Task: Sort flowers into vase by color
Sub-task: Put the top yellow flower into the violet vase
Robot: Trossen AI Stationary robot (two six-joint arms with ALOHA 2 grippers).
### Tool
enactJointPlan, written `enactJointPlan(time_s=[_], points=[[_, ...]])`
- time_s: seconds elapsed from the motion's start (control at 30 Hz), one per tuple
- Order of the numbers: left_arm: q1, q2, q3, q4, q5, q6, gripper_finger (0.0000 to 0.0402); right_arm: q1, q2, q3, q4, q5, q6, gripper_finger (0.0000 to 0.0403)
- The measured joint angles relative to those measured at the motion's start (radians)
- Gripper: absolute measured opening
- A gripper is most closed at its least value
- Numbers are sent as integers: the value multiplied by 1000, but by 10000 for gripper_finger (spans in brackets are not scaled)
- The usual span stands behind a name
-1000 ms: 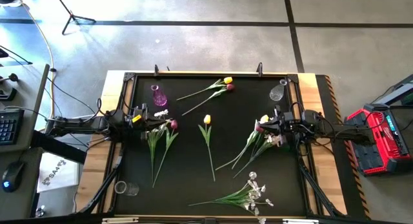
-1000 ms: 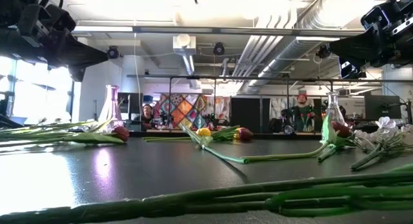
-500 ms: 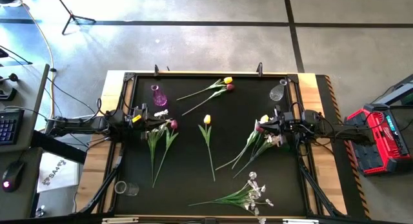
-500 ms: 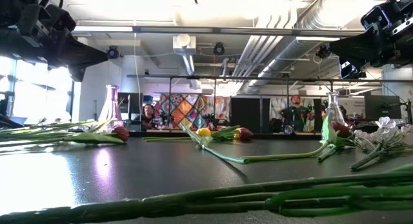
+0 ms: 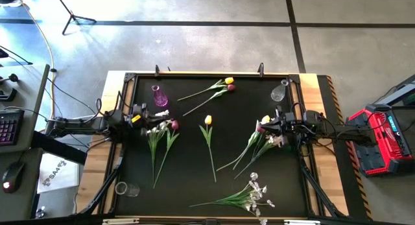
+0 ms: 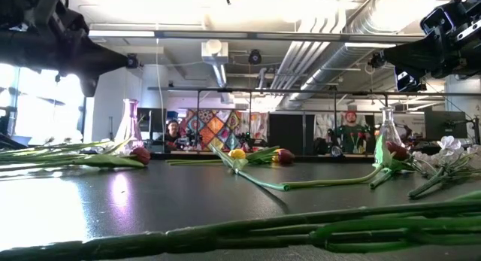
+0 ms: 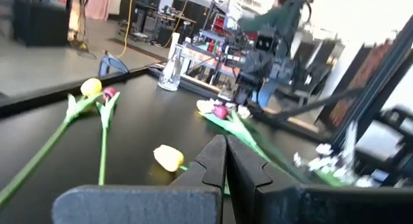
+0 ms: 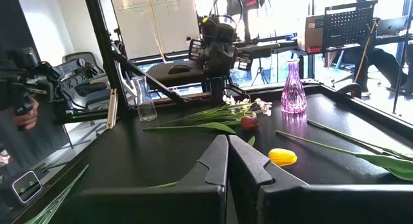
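1. High view: left gripper (image 5: pixel 144 115) over tabletop's (image 5: pixel 188 186) left edge, fingers pressed together, holding nothing.
2. Right gripper (image 5: pixel 271 126) over right edge, fingers also together, empty.
3. Flowers lie flat: yellow + red tulip pair (image 5: pixel 228 84) nr far edge; lone yellow tulip (image 5: pixel 208 120) centre; mixed bunches beside each gripper; white spray (image 5: pixel 254 194) nr front-right corner.
4. Pink vase (image 5: pixel 159 96) far-left corner, clear vase (image 5: pixel 279 92) far-right corner; both upright, no stems in them.
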Motion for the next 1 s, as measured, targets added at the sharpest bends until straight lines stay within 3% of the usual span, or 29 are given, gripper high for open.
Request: enactJointPlan(time_s=[0.43,1.0], points=[[0,0,0,54,-108,-288,0,0,0,0,0,0,0,0],[0,0,0,70,-105,-384,0,0,0,0,6,0,0,0]])
